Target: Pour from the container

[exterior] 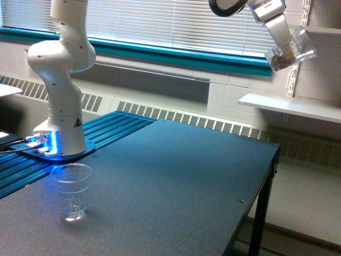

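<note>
At two o'clock, the gripper (285, 49) clamps the tilted container (292, 50) holding brownish bits; at eight o'clock, an empty cup (72, 191) stands.

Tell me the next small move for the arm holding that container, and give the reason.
Probably carry the container down and toward the exterior view's left, nearer the cup. The gripper holds it high, tilted, near the upper right of the view, with dark material inside, while the cup stands upright on the table far off. Pouring from there would likely miss.
</note>
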Tool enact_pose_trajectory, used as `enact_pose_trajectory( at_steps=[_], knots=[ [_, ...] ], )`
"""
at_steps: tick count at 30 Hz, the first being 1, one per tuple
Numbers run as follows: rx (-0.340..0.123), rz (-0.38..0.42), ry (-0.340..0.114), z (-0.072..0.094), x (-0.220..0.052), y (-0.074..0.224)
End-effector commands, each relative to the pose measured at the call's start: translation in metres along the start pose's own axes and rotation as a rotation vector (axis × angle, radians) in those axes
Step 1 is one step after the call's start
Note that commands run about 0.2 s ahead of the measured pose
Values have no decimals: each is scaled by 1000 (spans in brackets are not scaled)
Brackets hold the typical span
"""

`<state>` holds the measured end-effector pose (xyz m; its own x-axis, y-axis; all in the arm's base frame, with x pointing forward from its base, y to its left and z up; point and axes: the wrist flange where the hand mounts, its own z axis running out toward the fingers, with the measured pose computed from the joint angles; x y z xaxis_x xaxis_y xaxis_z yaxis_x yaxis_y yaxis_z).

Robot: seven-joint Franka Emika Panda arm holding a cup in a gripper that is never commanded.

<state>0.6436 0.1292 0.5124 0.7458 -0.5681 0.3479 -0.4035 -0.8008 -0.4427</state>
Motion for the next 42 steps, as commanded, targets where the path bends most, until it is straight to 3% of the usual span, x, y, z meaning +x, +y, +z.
enact_pose_trajectory(
  at_steps=[1, 8, 12, 25, 35, 42],
  knots=[
    [-80, 36, -120, 45, -44, 25],
    [-147, 89, -174, 62, -61, 69],
    [-166, 149, -161, 55, -53, 89],
    [-231, 333, -70, 20, -26, 159],
    [-287, 394, -51, -10, -49, 200],
    [-299, 446, -32, -44, -61, 224]
  ],
)
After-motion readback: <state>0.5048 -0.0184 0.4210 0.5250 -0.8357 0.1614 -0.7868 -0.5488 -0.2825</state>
